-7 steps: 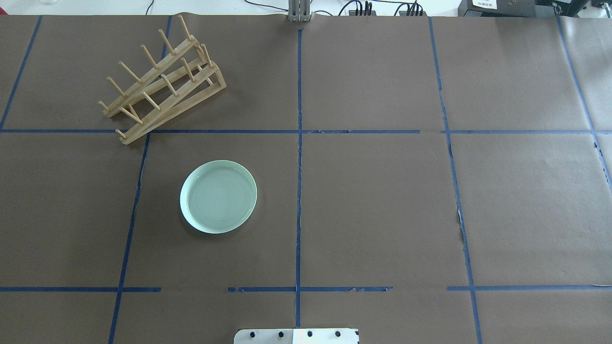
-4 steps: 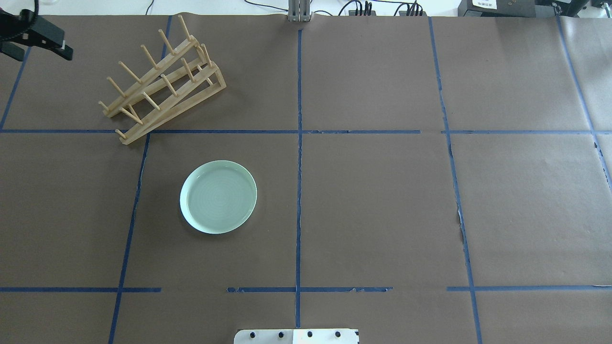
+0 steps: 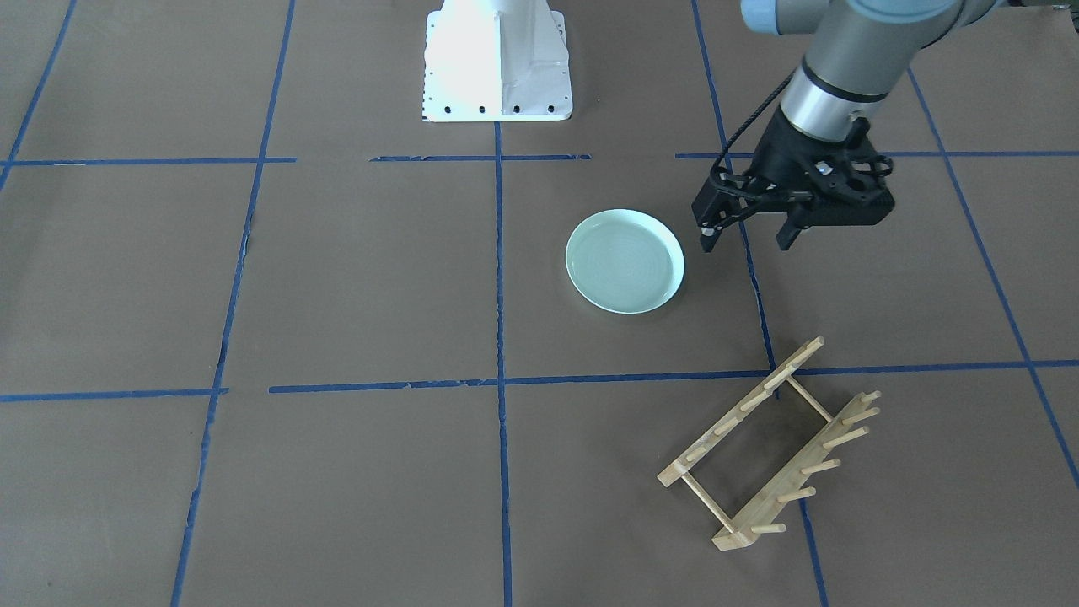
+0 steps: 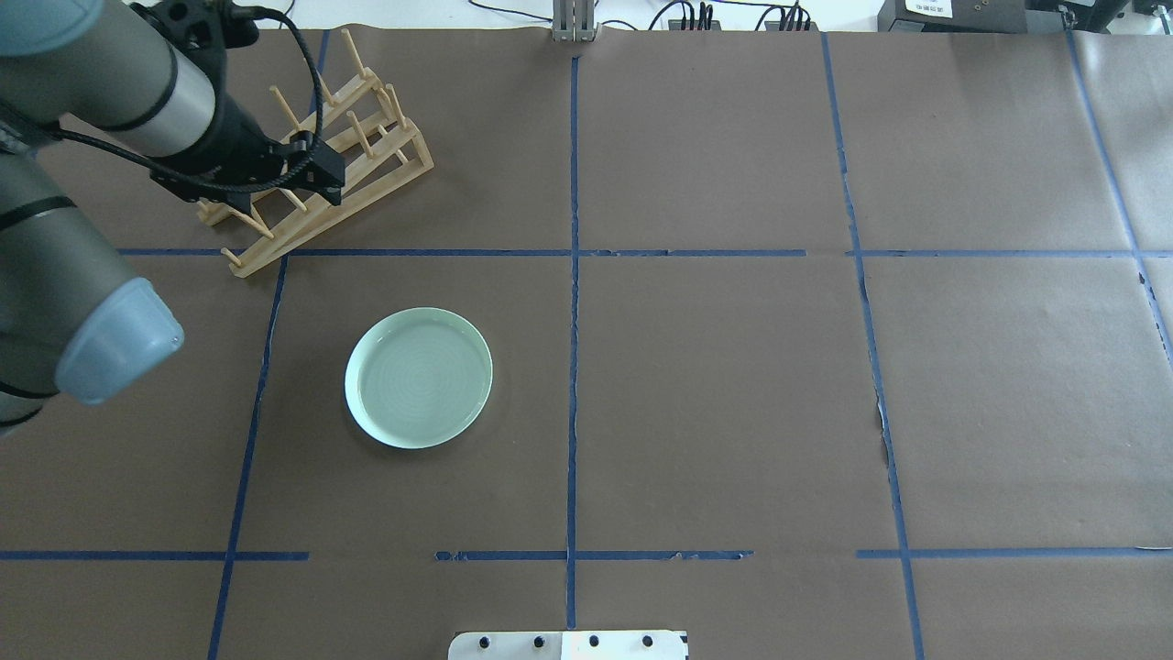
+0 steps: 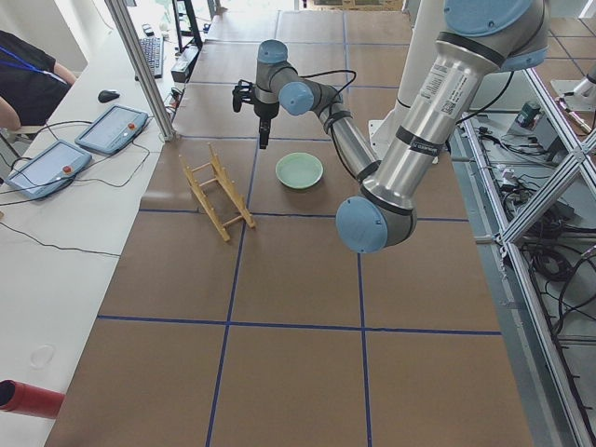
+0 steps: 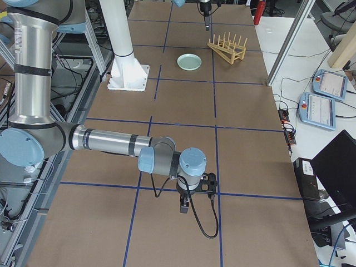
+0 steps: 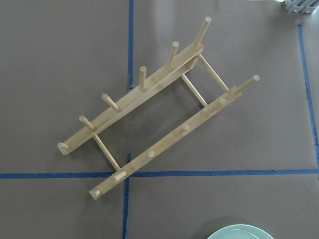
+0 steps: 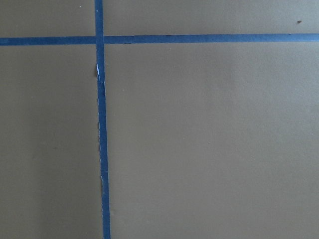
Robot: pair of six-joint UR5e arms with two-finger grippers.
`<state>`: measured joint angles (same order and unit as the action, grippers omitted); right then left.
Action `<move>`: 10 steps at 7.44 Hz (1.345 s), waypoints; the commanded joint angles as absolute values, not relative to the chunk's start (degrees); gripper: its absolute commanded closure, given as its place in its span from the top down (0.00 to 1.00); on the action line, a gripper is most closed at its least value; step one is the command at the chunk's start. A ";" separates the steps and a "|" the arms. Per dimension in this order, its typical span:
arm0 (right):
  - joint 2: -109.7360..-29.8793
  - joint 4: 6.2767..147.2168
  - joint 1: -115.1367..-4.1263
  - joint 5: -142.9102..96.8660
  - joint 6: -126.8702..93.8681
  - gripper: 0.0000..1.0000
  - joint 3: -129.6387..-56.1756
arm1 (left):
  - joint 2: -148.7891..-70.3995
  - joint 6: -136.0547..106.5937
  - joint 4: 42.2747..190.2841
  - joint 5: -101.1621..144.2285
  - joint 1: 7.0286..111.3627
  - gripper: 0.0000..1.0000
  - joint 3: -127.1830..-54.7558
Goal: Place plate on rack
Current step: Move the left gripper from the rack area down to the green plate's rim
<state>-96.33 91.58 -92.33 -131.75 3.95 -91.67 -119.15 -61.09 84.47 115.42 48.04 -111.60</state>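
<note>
The pale mint-green plate (image 4: 419, 377) lies flat on the brown table cover, also in the front view (image 3: 625, 261); its rim shows at the bottom of the left wrist view (image 7: 239, 233). The wooden rack (image 3: 771, 447) stands beyond it at the far left (image 4: 376, 151), fully shown in the left wrist view (image 7: 154, 109). My left gripper (image 3: 746, 240) is open and empty, held high above the table. It overlaps the rack in the overhead view (image 4: 266, 183). My right gripper (image 6: 186, 206) hangs low far from both; it is open.
The white robot base (image 3: 497, 63) stands at the table's near edge. Blue tape lines (image 4: 573, 275) divide the brown cover. Tablets (image 5: 112, 128) and an operator sit beyond the far edge.
My left arm has swung in from the upper left corner and now hangs near the rack. The plate and rack have not moved.
</note>
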 commanded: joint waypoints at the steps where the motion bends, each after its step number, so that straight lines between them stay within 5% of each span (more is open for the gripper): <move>1: -96.33 91.58 -92.29 -131.75 3.96 1.00 -91.67 | -123.55 -69.22 84.46 108.39 37.58 1.00 -106.56; 4: -96.33 91.58 -92.29 -131.75 3.96 1.00 -91.67 | -128.06 -69.87 88.21 106.80 33.25 1.00 -96.97; 10: -96.33 91.58 -92.29 -131.75 3.96 1.00 -91.67 | -127.44 -75.93 96.05 103.90 27.25 0.98 -91.33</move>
